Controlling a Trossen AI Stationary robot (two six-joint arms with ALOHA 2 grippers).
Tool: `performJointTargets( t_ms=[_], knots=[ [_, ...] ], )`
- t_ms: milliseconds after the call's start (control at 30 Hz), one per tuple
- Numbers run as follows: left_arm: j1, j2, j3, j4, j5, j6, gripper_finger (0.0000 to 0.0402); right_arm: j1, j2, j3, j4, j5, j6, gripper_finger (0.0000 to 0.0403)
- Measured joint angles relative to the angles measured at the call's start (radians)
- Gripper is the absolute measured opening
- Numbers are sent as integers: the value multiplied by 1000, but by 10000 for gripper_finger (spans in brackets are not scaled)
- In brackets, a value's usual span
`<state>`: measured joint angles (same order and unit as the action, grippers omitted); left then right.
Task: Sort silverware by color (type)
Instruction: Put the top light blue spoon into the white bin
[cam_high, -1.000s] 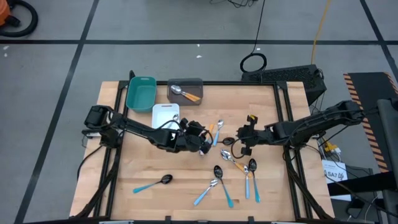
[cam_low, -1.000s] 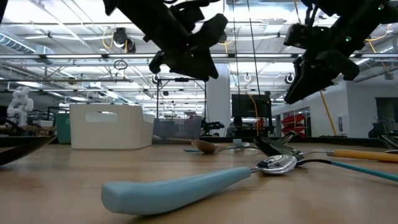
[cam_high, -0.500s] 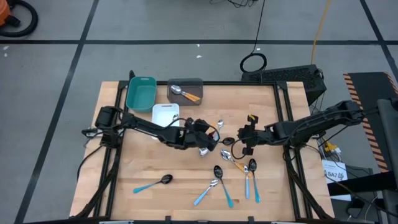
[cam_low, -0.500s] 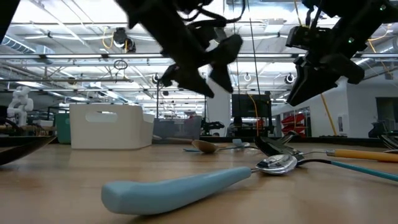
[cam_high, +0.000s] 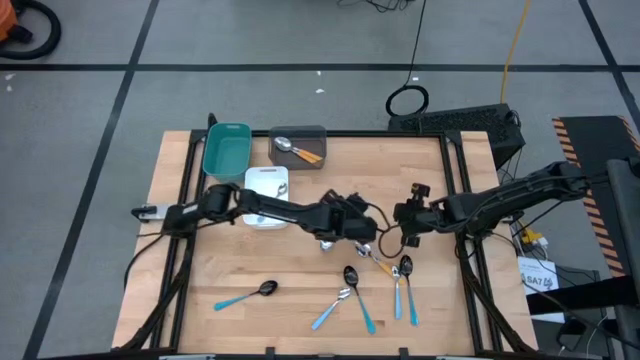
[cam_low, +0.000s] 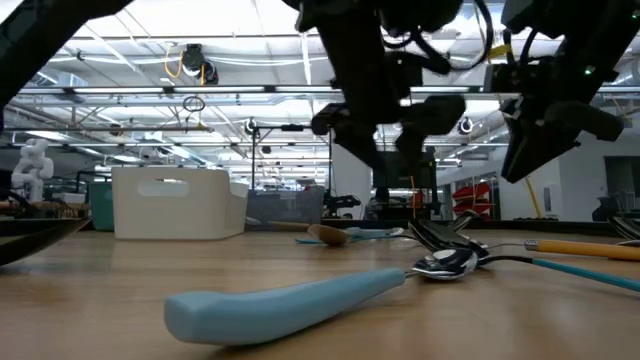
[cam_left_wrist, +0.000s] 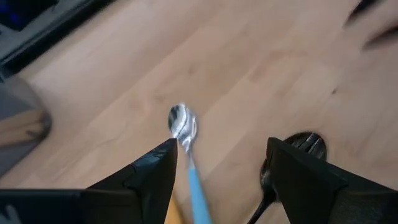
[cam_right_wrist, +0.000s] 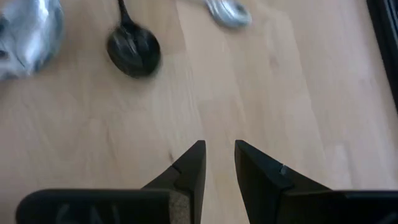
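Observation:
My left gripper (cam_high: 368, 234) hangs open over the middle of the table, above a spoon with a silver bowl and light-blue handle (cam_left_wrist: 185, 140) that lies flat between its fingers without touching them. A black-bowled spoon (cam_left_wrist: 303, 144) lies beside it. My right gripper (cam_high: 399, 230) hovers just to the right, its fingers (cam_right_wrist: 219, 150) a narrow gap apart with nothing between them, over bare wood near a black bowl (cam_right_wrist: 133, 47) and a silver bowl (cam_right_wrist: 227, 12). More blue-handled spoons (cam_high: 352, 295) lie toward the near edge. Two orange-handled pieces rest in the grey tray (cam_high: 312, 133).
A teal tray (cam_high: 226, 150) and a white tray (cam_high: 262, 178) stand at the far left next to the grey one. A lone blue-handled spoon (cam_high: 245, 295) lies near the left front. In the low view a light-blue handle (cam_low: 290, 300) lies close in the foreground.
My left gripper has swept toward the table's right edge, from beside the white tray to over the central spoons, tipping further down, and its fingers have opened. My right gripper has shifted slightly toward the right edge and tilted.

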<state>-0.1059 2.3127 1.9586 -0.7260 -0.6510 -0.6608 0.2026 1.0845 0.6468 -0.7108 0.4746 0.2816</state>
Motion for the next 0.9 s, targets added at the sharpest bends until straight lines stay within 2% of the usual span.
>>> performJointTargets(
  t_ms=[100,400,567,700,900],
  knots=[
    [0,42,52,-43,-1,-12,246,20,-26,0,-47,1,42,82],
    [-4,54,46,-188,4,-61,246,98,-107,0,-34,39,55,82],
    [34,55,46,-203,89,-101,246,115,-117,0,-17,53,52,82],
    [50,67,46,-196,112,-99,246,114,-117,0,-15,53,49,82],
    [70,74,46,-178,245,-83,246,114,-117,0,-14,53,48,82]
  ],
)
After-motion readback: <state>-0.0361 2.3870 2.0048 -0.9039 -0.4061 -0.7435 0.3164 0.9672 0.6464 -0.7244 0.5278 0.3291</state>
